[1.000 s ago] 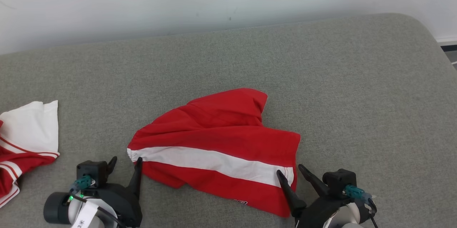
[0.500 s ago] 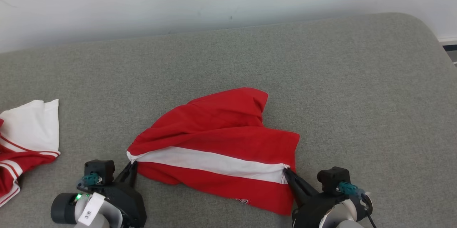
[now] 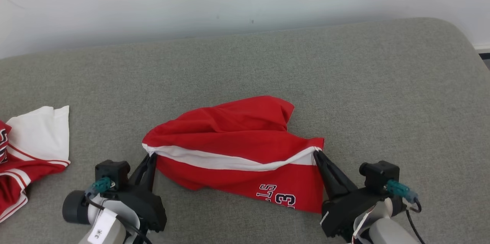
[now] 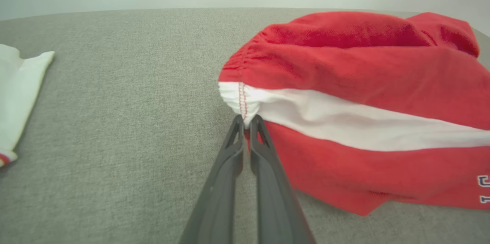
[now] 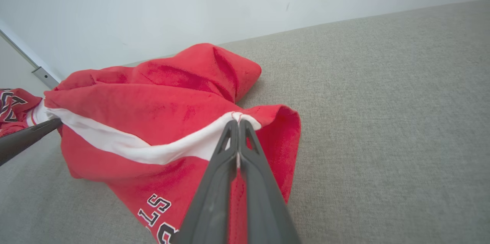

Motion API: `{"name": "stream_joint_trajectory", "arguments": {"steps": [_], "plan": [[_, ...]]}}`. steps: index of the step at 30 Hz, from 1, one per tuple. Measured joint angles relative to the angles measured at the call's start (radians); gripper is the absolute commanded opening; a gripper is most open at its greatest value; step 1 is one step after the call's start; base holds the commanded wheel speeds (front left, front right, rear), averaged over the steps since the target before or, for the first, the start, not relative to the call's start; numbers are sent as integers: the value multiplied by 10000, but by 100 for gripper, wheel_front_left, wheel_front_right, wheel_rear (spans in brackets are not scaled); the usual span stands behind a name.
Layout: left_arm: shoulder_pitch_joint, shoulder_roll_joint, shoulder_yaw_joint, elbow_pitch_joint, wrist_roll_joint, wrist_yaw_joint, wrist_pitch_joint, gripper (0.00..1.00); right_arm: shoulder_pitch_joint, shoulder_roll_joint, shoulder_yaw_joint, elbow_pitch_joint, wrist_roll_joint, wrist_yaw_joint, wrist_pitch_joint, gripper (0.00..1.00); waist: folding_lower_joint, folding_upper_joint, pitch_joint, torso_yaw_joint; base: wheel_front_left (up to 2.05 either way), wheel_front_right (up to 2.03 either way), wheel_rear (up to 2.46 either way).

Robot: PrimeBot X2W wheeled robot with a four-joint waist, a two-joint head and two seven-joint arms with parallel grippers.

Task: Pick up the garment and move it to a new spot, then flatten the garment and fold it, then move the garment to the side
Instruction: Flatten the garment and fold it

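Jaws of left gripper [image 3: 150, 156] and right gripper [image 3: 316, 153] clench the stripe ends of the red garment [image 3: 237, 133] mid-frame, with a red-and-white garment [image 3: 38, 139] at the left edge.

Colours noted.
Garment [image 3: 237, 140] red, one white band, black numerals outlined white; second garment [image 3: 34, 137] white and red, thin red stripes; upholstered surface [image 3: 383, 83] plain grey.

I can't read the whole print [image 3: 277, 196] on the red shorts [image 3: 237, 148]: the fabric's edge hides part of it, and the left wrist view crops it at the right edge. The red-and-white jersey [image 3: 26, 152] runs off the head view's left edge. The closed fingers of the left claw [image 3: 150, 156] and right claw [image 3: 317, 154] cover the cloth they pinch, so I can't tell how much is caught.
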Motion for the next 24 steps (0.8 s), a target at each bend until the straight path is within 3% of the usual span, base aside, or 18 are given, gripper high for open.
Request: {"name": "stream_joint_trajectory", "arguments": {"steps": [6, 12, 15, 18, 21, 24], "plan": [[-529, 217, -94, -579, -247, -474, 410, 0, -1046, -596, 98, -119, 199, 483, 869, 0, -1, 0, 124, 27, 0, 0, 0], [-2315, 334, 215, -700, -1415, -2115, 2253, 0, -3900, -1154, 107, 623, 982, 700, 3133, 0, 0, 0, 576, -61, 0, 0, 0], [-3711, 326, 685, -368, -2546, -2157, 3484, 0, -5939, -1212, 81, 1367, 1392, 742, 4393, 0, 0, 0, 918, -117, 0, 0, 0], [-5561, 311, 1177, 59, -2832, -2052, 4201, 0, -8247, -1227, -284, 2056, 1417, 765, 4993, 0, 1, 2, 1298, -172, 0, 0, 0], [-8048, 236, 1747, 71, -2564, -1960, 4057, 0, -10537, -1369, -1034, 2274, 1204, 591, 4410, 0, 4, 2, 1700, -208, 0, 0, 0], [-9696, -209, 2151, -387, -2309, -1710, 3411, 0, -11980, -1778, -1321, 2136, 1014, 600, 3657, 0, -1, -1, 2113, -200, 0, 0, 0]]}}
